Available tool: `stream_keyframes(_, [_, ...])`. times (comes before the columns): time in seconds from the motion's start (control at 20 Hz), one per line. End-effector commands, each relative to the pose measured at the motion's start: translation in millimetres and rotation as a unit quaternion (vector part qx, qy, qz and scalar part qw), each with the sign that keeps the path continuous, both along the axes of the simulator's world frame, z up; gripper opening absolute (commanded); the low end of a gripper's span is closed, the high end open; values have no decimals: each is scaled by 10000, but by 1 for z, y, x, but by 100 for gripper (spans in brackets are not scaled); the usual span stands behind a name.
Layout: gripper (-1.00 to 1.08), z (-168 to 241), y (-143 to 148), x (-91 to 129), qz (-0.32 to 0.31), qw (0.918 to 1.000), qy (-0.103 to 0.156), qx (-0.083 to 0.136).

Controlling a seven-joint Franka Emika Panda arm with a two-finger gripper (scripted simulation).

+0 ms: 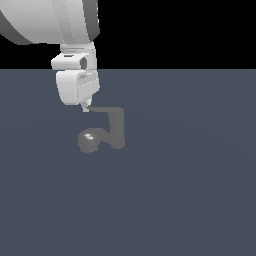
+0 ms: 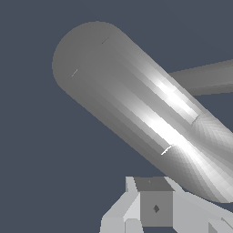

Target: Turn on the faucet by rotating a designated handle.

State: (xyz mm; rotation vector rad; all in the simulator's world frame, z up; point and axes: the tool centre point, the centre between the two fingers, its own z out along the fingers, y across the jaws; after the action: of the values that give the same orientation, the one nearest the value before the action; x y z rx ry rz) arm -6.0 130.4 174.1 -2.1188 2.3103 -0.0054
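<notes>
Faucet (image 1: pixel 116 131) on blue-grey floor (image 1: pixel 190 190)

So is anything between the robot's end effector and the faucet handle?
No. In the exterior view the end effector sits right at the handle's tip, nothing between them.

The faucet (image 1: pixel 116 131) is a small dull-grey metal fitting standing on the flat blue-grey floor, left of centre in the exterior view. Its short cylindrical post stands upright, and from low on the post a curved arm swings toward the exterior view's left, ending in a rounded lump with a white glint that rests on the floor. The handle (image 1: pixel 102 109), a thin flat grey lever, sticks out sideways from the post's top toward the exterior view's left, roughly level. In the wrist view a thick grey cylinder of the faucet (image 2: pixel 136 109) runs diagonally with a bright highlight, a thinner bar branching off behind it
</notes>
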Motion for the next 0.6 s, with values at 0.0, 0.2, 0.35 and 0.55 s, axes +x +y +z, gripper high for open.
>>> stream_keyframes(0.0, [-100,-1,-10,-7,-48,10000,27,-14])
stream_keyframes(0.2, [-100,-1,-14,-17,-45,10000,30,-12])
stream_keyframes(0.35, [-100,-1,-18,-24,-45,10000,30,-12])
stream_keyframes(0.55, [-100,-1,-22,-34,-43,10000,32,-11])
